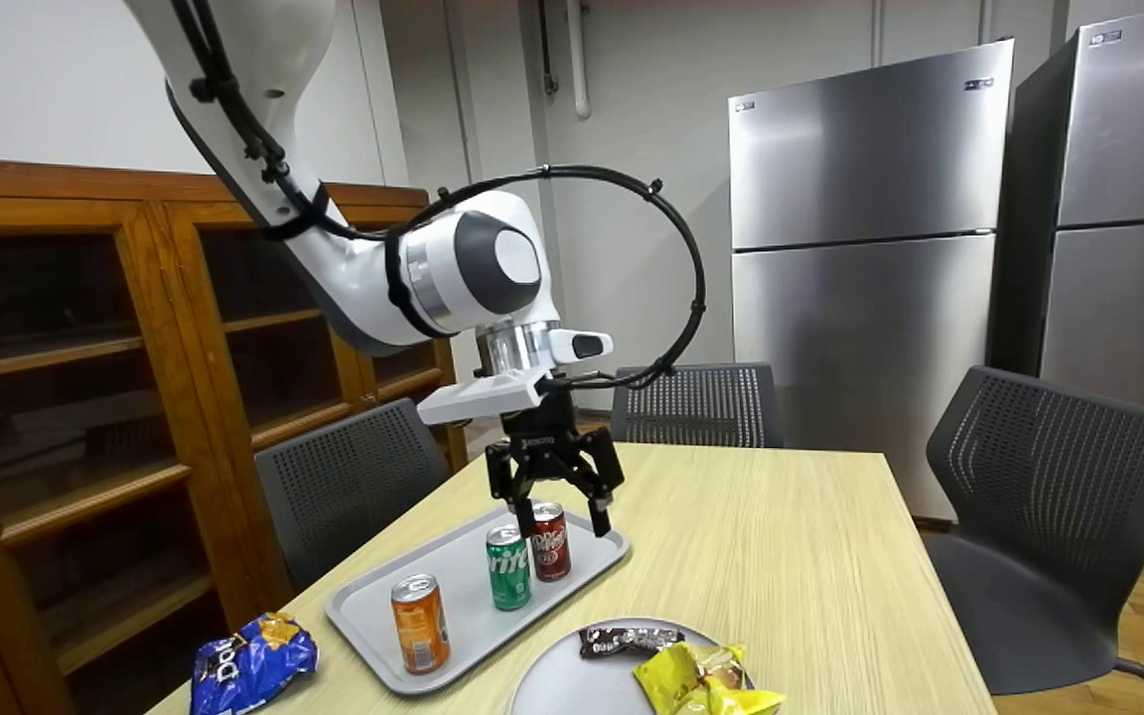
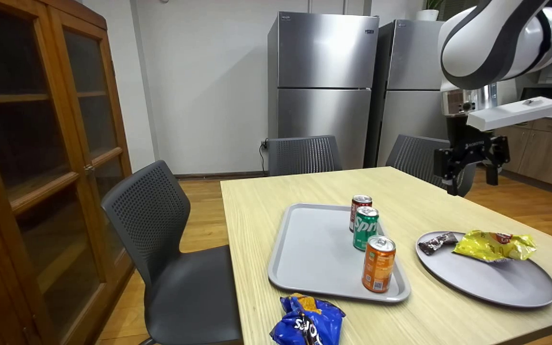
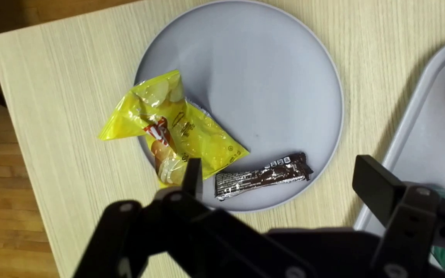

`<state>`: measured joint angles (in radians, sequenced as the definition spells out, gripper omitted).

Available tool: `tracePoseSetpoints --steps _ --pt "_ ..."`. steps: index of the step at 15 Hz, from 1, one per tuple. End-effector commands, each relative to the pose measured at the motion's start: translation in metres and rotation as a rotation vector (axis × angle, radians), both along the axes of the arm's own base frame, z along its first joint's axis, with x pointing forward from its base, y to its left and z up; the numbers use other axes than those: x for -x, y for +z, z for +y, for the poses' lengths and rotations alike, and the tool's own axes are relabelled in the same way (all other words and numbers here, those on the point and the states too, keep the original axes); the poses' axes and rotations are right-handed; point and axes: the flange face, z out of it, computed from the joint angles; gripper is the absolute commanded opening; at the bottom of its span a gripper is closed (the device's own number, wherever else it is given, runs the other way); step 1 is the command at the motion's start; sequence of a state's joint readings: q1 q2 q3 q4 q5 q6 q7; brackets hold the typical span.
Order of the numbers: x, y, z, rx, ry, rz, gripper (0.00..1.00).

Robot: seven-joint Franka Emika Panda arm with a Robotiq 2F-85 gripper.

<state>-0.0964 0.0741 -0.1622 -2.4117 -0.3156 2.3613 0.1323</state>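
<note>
**Gripper (image 2: 472, 186) parted wide over the table (image 2: 249, 239)**

The gripper hangs in the air, released, its jaws spread far apart. In the wrist view a wrapped bar (image 3: 263, 175) shows in the gap between its fingers (image 3: 377, 185), lying on a round grey plate (image 3: 261, 88) close to the rim. The bar's long axis runs roughly along that stretch of rim: one end points to the yellow chip bag (image 3: 180, 131), just beside it, and the ragged end points toward the grey tray (image 2: 309, 244). The bag slants across the rim, with its broad end jutting past the plate.

The plate sits near a corner of the table, whose top is pale and wood-grained. On the neighbouring tray, three cans stand upright along the edge nearest the plate: the orange can (image 2: 379, 266) by a corner, then the green can (image 2: 366, 230) and the dark red can (image 1: 552, 556). A blue bag (image 2: 312, 323) lies just off the tray's edge.

In both exterior views, dark mesh-backed chairs (image 2: 146, 215) surround the table, with a glass-doored wooden cabinet (image 2: 72, 177) and steel refrigerators (image 2: 321, 115) beyond. The floor (image 2: 204, 215) is wooden.
</note>
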Motion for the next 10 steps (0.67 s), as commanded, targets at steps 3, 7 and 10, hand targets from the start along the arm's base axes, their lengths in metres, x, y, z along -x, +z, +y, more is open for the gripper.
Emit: tracePoseSetpoints --steps 3,7,10 --pt "-0.005 0.000 -0.046 -0.002 0.117 -0.021 1.00" --pt "-0.007 -0.016 -0.078 -0.012 0.137 -0.017 1.00" --pt "-0.010 -0.035 -0.092 -0.007 0.135 0.005 1.00"
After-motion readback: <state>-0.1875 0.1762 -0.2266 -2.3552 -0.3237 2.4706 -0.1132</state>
